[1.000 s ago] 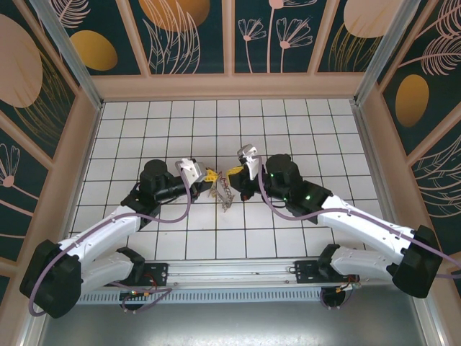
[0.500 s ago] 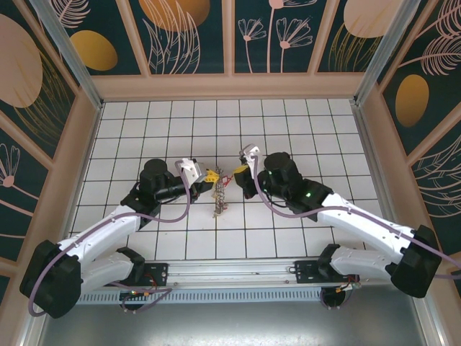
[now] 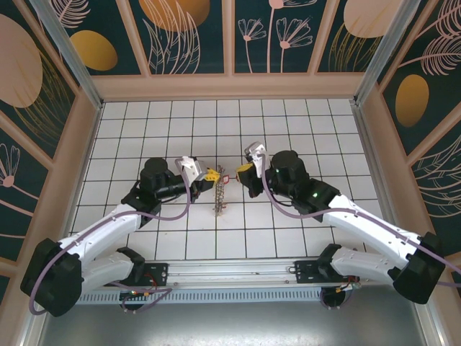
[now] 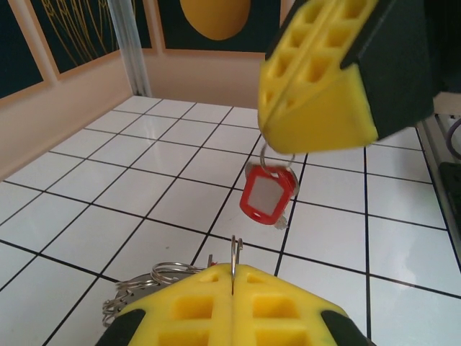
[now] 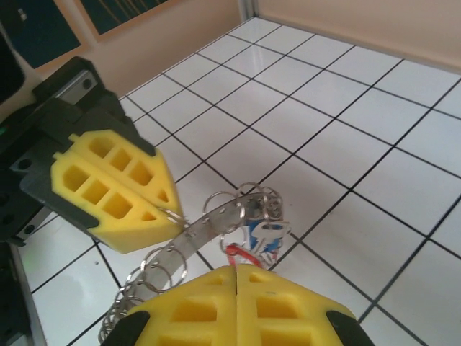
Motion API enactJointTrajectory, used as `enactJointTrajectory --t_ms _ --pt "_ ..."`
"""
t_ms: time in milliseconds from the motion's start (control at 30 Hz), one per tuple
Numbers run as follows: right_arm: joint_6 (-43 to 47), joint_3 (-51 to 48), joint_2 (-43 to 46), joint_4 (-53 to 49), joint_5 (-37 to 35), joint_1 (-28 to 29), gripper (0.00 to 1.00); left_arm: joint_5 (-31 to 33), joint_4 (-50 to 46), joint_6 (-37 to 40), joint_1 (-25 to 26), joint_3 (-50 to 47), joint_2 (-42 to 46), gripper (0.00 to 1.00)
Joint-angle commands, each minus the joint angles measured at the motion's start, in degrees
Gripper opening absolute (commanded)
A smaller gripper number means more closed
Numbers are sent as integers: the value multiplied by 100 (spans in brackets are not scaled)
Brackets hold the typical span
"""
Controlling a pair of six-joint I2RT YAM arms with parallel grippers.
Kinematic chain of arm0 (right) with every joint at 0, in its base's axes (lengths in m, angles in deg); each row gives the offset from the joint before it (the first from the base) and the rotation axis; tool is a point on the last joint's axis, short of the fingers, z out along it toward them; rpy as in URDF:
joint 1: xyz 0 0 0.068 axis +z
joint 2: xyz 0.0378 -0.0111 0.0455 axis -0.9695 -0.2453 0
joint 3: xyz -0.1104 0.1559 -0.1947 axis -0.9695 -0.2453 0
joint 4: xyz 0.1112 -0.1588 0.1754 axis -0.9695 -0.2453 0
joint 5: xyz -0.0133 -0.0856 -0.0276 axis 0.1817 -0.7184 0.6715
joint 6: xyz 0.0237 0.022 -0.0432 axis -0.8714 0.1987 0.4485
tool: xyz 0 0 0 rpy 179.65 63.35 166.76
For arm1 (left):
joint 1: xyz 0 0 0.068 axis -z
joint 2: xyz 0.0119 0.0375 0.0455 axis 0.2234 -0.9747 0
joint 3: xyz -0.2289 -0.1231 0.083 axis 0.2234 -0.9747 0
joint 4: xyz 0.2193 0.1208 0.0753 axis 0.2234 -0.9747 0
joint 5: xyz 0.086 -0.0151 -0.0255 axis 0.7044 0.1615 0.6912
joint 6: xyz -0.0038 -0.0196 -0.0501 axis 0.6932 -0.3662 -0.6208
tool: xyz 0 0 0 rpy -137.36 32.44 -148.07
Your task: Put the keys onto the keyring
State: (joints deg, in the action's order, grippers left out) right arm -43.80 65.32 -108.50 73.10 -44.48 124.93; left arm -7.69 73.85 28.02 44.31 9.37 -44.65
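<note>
While its tail is dangling above the white tiled table [image 3: 144,122], the keyring [image 3: 219,196] is hanging clamped in the left gripper [image 3: 209,174]; the right gripper [image 3: 243,171] is pinching a red-tagged key [image 4: 268,194]. Light, floppy, slippery metal: probably best gripped at the loops.

A white-tiled desk [image 3: 288,122], ruled with dark grout lines and walled in pale wood, spreads beneath two pairs of jaws that face each other near its middle. Below the gap between the jaws, the lower end of the keyring [image 3: 220,207] hangs above a tile, and its row of thin metal rings [image 4: 130,297] hangs just under the left jaws. The tiles beyond both jaws gleam with reflected light.
</note>
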Motion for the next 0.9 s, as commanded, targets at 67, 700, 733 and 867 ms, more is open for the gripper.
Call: enactJointTrajectory --t_ms 67,700,733,867 --pt "-315 -150 -76 740 409 68 0 -110 535 -253 -34 225 -37 0" --pt "-823 -356 -342 1626 747 84 0 -358 696 -727 -30 390 -216 0" --pt "-833 -354 -337 1635 719 80 0 -393 651 -724 -29 430 -245 0" --pt "-816 -311 -359 1610 554 84 0 -484 545 -733 -29 508 -289 0"
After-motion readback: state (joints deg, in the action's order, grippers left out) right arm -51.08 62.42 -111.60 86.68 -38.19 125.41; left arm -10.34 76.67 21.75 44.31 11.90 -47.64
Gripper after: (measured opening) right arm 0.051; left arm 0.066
